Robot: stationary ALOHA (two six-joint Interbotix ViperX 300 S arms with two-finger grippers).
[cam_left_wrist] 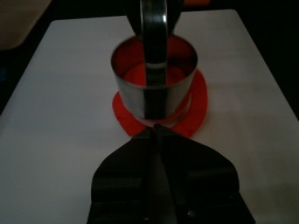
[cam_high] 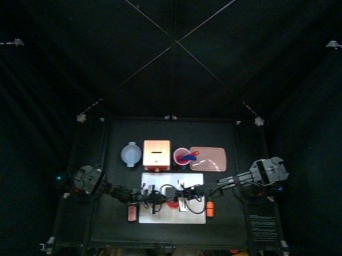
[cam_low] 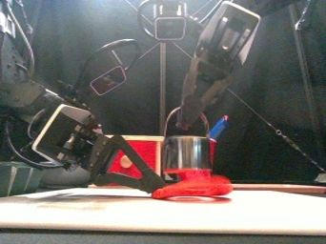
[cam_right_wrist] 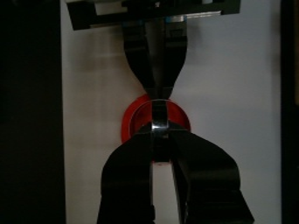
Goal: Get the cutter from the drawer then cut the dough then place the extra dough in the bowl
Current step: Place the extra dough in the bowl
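Note:
The round metal cutter point(cam_low: 192, 152) is held upright just above the flat red dough point(cam_low: 193, 187), which lies on the white cutting board point(cam_low: 76, 214). My right gripper point(cam_low: 190, 116) comes down from above and is shut on the cutter's wire handle point(cam_right_wrist: 156, 131). My left gripper point(cam_low: 155, 175) lies low at the dough's left edge, shut, with its tips pinching the dough rim point(cam_left_wrist: 156, 131). In the left wrist view the cutter point(cam_left_wrist: 156, 83) hangs above a ring of dough point(cam_left_wrist: 193, 109). The top view shows both grippers meeting over the board point(cam_high: 167, 213).
Behind the board stand the blue-grey bowl point(cam_high: 130, 153), the pale wooden box point(cam_high: 158, 152) with its red drawer front, and the pink tray point(cam_high: 211, 158). A red cup with a blue knife point(cam_low: 218, 127) shows behind the cutter.

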